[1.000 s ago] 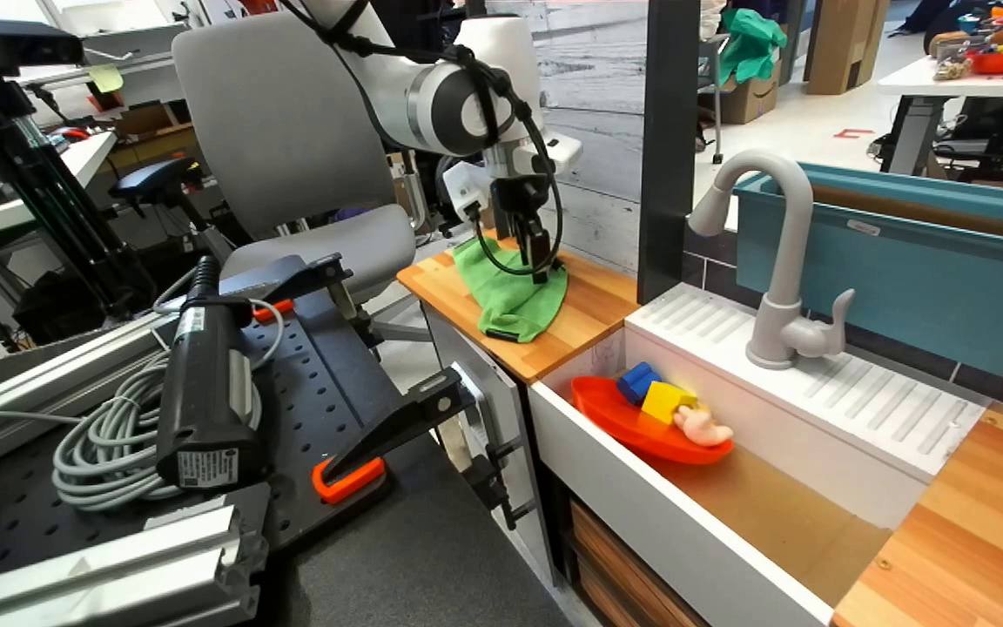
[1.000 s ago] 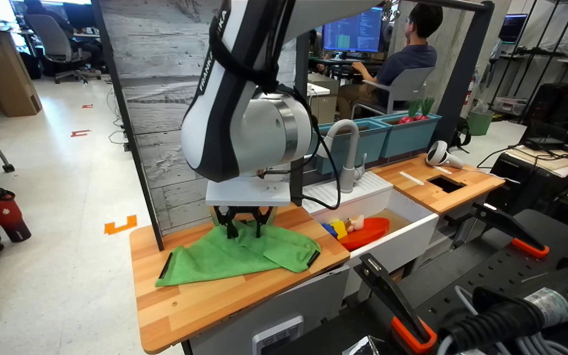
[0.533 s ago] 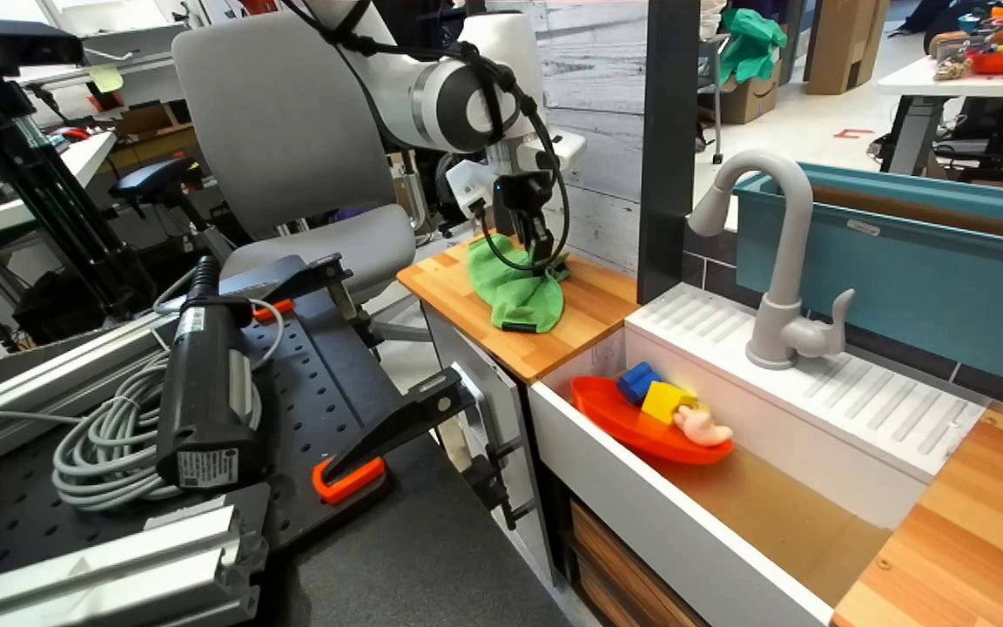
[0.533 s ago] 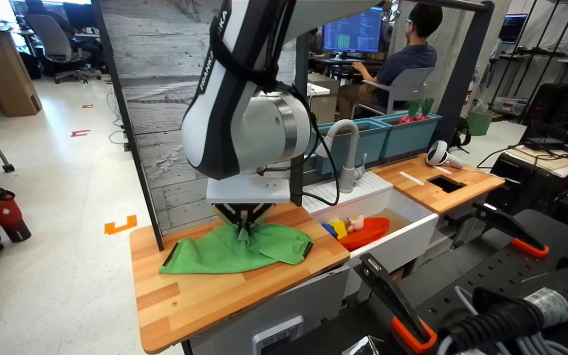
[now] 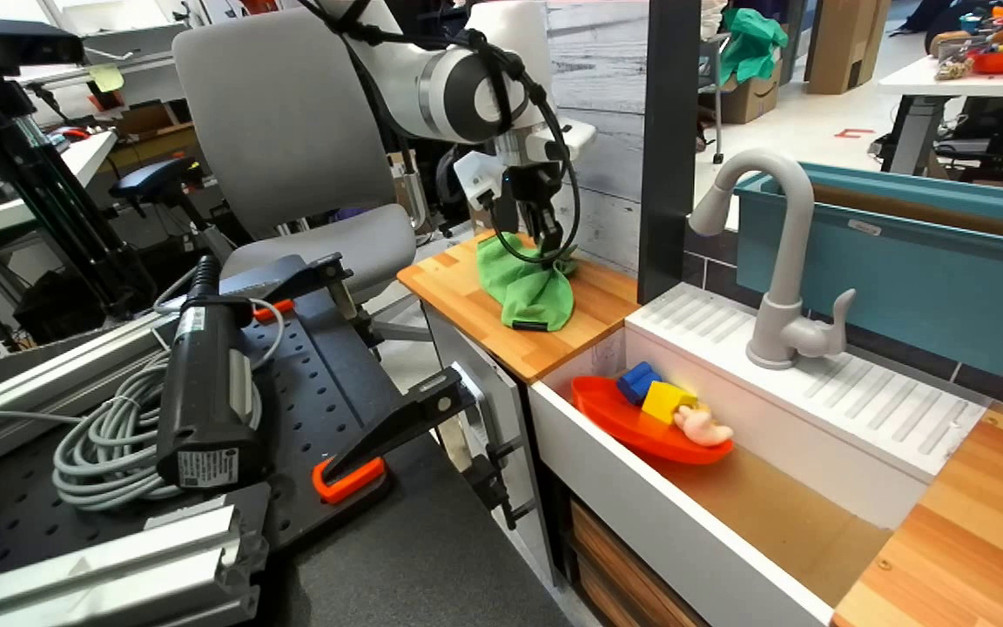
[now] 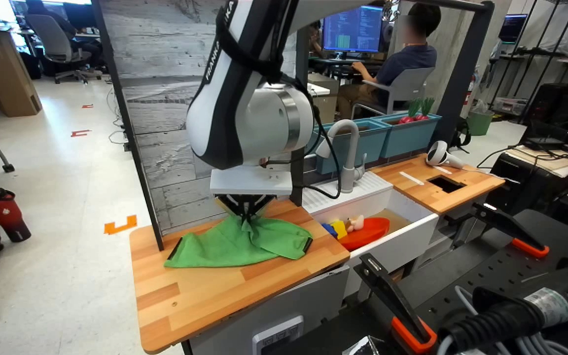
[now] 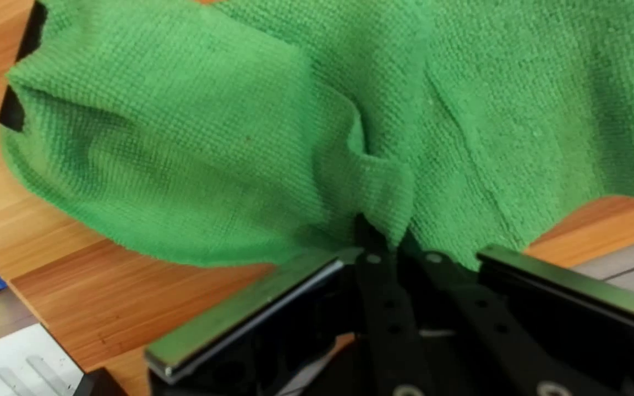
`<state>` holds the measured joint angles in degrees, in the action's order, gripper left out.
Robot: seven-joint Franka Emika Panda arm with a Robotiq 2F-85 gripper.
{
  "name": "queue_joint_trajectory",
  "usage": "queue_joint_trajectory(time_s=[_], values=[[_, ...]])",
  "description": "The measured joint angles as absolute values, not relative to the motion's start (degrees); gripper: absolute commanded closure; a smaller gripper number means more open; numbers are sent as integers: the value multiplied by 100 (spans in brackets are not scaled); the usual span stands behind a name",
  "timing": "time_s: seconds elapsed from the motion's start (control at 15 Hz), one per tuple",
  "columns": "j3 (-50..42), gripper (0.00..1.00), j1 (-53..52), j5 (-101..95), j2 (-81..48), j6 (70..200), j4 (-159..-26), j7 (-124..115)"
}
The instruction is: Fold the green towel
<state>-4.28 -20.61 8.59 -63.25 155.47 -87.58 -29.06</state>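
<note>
The green towel [image 6: 220,246] lies on the wooden countertop in both exterior views, gathered and raised in a peak near its back edge. At that peak my gripper [image 6: 246,216] is shut on a pinch of the cloth, pointing down. In the wrist view a bunched fold of the towel [image 7: 229,148] runs between the black fingertips of the gripper [image 7: 391,234], with creases spreading from it. Dark strips mark the towel's two ends, and most of the cloth still rests on the wood. What lies under the folds is hidden.
A grey wood-pattern wall panel [image 6: 160,148] stands close behind the towel. Beside the countertop [image 6: 165,315] is a white sink [image 5: 684,531] holding a red dish [image 5: 641,435] with toys. A grey faucet [image 5: 784,252] rises behind it. A black clamp [image 5: 414,409] grips the nearby bench.
The gripper has gone from open over the towel to shut on a pinch of it. It has then risen slightly, and the towel's front edge has drawn back toward the wall panel.
</note>
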Motion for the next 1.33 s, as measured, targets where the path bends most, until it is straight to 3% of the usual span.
queue_joint_trajectory(time_s=[0.07, 0.27, 0.73, 1.07, 1.13, 1.2, 1.33], values=[[-424, 68, -2006, 864, -6282, 15547, -8757, -2906], [-415, 54, -1799, 876, -6137, 15537, -8757, -2905], [-415, 2, -1623, 871, -6037, 15513, -8780, -2904], [-414, 0, -1655, 857, -6053, 15504, -8906, -2900], [-413, 4, -1663, 856, -6065, 15491, -8929, -2899], [-413, 26, -1669, 855, -6078, 15477, -8943, -2899], [-413, 31, -1676, 851, -6093, 15449, -8974, -2900]])
